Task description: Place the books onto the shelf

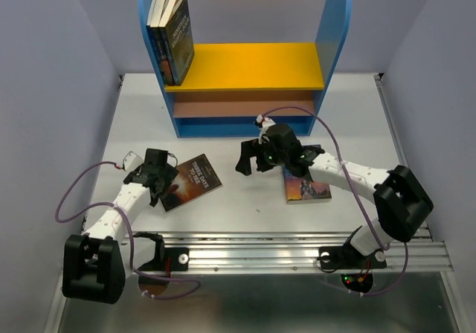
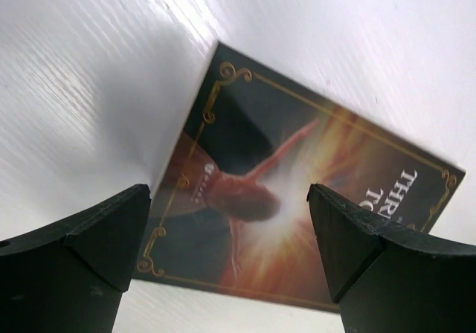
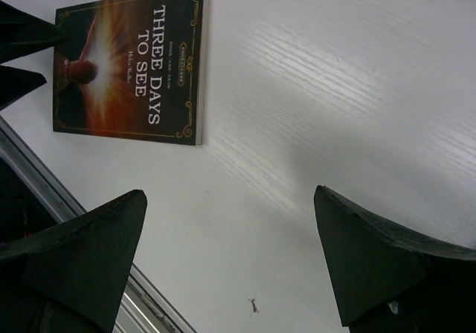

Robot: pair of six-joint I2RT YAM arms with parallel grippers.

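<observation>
Thin, light and likely floppy with a slick cover, the dark paperback (image 1: 192, 182) lies flat on the worktop (image 1: 245, 207) before the shelf (image 1: 245, 65), so the left hand (image 1: 162, 180), spread wide and empty over it, should pinch an edge.

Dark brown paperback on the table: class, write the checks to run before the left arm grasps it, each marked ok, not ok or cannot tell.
1. Left gripper jaws open: ok.
2. Dark brown paperback framed between those jaws: ok.
3. Paperback flat on white table: ok.
4. Room on yellow upper board of blue-sided shelf: ok.
5. Right gripper open, apart from it: ok.
6. Jaws touching cover: cannot tell.
</observation>
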